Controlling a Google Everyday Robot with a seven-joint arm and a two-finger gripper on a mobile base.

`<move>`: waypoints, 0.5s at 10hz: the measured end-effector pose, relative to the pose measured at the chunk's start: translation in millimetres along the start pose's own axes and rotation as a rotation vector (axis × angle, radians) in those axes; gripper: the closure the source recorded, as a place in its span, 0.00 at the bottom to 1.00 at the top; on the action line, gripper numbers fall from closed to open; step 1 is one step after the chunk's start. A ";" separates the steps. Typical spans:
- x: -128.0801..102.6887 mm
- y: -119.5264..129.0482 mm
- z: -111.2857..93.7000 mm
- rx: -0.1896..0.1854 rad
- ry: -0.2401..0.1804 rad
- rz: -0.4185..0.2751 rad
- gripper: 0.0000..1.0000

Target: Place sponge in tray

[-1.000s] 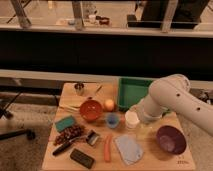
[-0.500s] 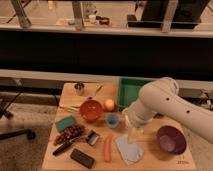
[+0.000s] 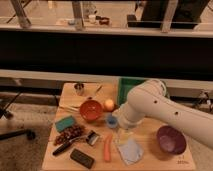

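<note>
Near the left edge of the worktop, about midway along it: the sponge, flat and untouched, just left of the red bowl and just behind a dark cluster, probably grapes. At the far edge, right of centre: the tray, partly hidden behind the white arm. Well above the middle of the worktop: the gripper, above the grey-blue cloth and beside a small blue cup, well apart from the sponge. Fingers spread.

Looks light and soft. Should squash under a pinch and spring back, so no fear of breakage and, judging by the material, little fear of slipping. Best taken from above, across the shorter width, at the middle, closing just enough to dent it without folding it. Worth minding the grapes and the red bowl's rim close by on the way down. Carry to the tray probably passes over the red bowl and an orange ball, so calls for a clear lift first.
</note>
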 end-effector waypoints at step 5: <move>-20.4 4.6 9.2 0.008 -0.025 0.027 0.20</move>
